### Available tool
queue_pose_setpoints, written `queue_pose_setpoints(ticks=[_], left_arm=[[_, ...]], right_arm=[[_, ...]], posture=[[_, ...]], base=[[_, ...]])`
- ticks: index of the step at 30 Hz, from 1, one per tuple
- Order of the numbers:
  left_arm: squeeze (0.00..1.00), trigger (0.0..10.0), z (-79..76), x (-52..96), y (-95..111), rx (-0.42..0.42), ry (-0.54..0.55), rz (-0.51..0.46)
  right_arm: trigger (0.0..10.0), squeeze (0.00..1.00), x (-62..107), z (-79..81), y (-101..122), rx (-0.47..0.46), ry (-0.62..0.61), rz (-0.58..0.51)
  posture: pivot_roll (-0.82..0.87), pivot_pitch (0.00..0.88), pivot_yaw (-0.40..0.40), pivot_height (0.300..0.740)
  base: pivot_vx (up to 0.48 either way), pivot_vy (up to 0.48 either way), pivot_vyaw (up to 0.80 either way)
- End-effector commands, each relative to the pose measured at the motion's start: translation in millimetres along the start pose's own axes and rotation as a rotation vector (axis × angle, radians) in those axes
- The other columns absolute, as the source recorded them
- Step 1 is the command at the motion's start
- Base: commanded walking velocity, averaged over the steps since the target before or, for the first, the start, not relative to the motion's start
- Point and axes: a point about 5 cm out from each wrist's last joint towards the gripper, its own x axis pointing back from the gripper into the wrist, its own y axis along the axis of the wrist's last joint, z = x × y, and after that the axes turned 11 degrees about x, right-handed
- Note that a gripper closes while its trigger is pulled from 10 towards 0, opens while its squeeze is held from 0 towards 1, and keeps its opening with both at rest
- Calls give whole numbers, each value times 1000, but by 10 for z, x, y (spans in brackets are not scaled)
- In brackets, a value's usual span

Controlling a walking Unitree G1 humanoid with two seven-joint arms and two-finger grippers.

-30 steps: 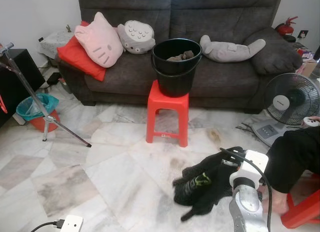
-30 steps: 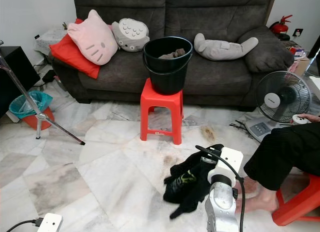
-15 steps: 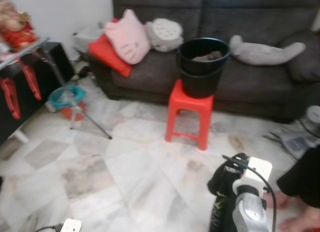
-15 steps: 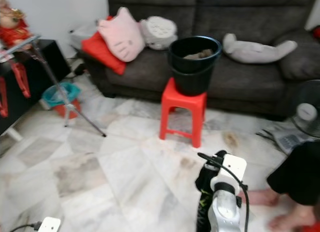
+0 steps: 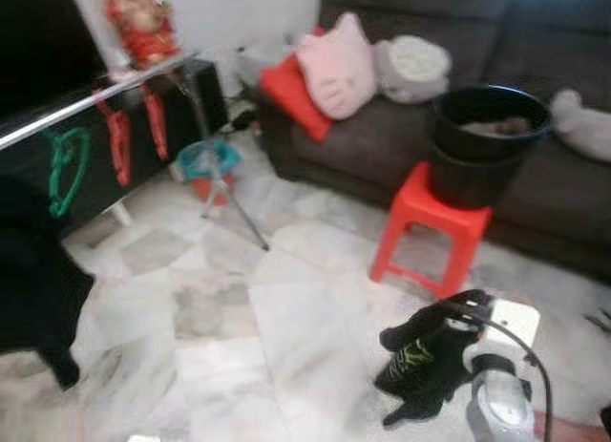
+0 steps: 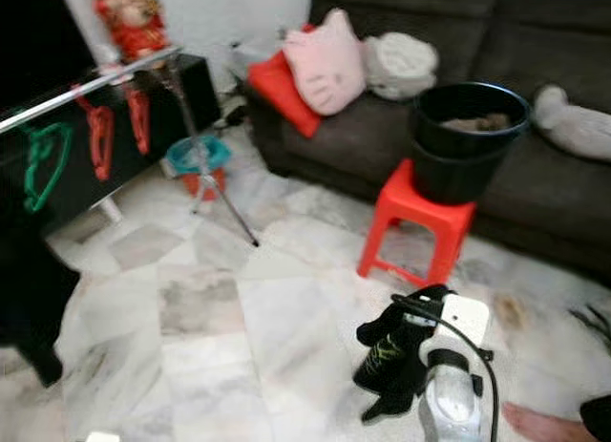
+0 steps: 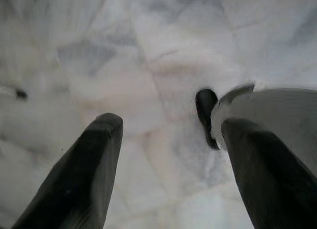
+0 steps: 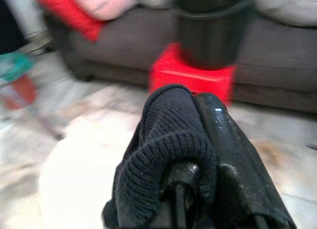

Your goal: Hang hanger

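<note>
My right gripper (image 8: 196,104) is shut on a black knitted garment (image 5: 418,358) with a green mark, held low over the marble floor; the cloth wraps over its fingers. A silver clothes rail (image 5: 95,99) runs across the left of the room, carrying a green hanger (image 5: 61,171) and red hangers (image 5: 120,141). A black garment (image 5: 29,282) hangs at its near end. My left gripper (image 7: 171,124) is open and points down at the bare floor with nothing between its fingers.
A red stool (image 5: 430,224) with a black bucket (image 5: 487,142) stands before the dark sofa (image 5: 382,127). The rail's tripod leg (image 5: 229,205) and a teal bin (image 5: 204,161) are beyond it. A person's foot (image 6: 540,426) is at the lower right.
The camera has swung to the left, bringing the rail with its hangers and the hanging black garment into view. The right gripper still holds the black garment.
</note>
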Motion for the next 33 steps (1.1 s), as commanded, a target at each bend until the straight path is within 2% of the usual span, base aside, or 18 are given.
queue_pose_setpoints(ticks=[1,7,10,15,20,24,33], left_arm=[[0,10000,-5,1,-22,34,17,3],[0,10000,-49,2,-59,70,29,-4],[0,10000,-69,-17,-5,82,29,-28],[0,10000,-55,-30,40,102,43,-34],[0,10000,-31,-48,95,84,46,-21],[0,10000,-33,-68,176,69,46,-41],[0,10000,-52,-103,287,55,42,-53]], right_arm=[[10000,0,-15,-73,90,3,-15,-40],[10000,0,-35,-88,100,12,-4,-36],[10000,0,-163,5,169,7,31,-50],[10000,0,-198,82,235,-17,60,-64],[10000,0,-213,25,244,-34,29,-66],[10000,0,-251,52,272,-29,27,-78],[10000,0,-340,124,383,-32,37,-107]], posture=[[-211,0,-4,740],[-194,0,-24,740],[-147,0,-48,740],[-161,0,-40,740],[-202,0,-8,740],[-205,0,0,740],[-216,0,8,740]], base=[[0,0,800],[0,0,800],[0,0,800],[0,0,436],[0,0,0],[0,0,0],[0,0,767]])
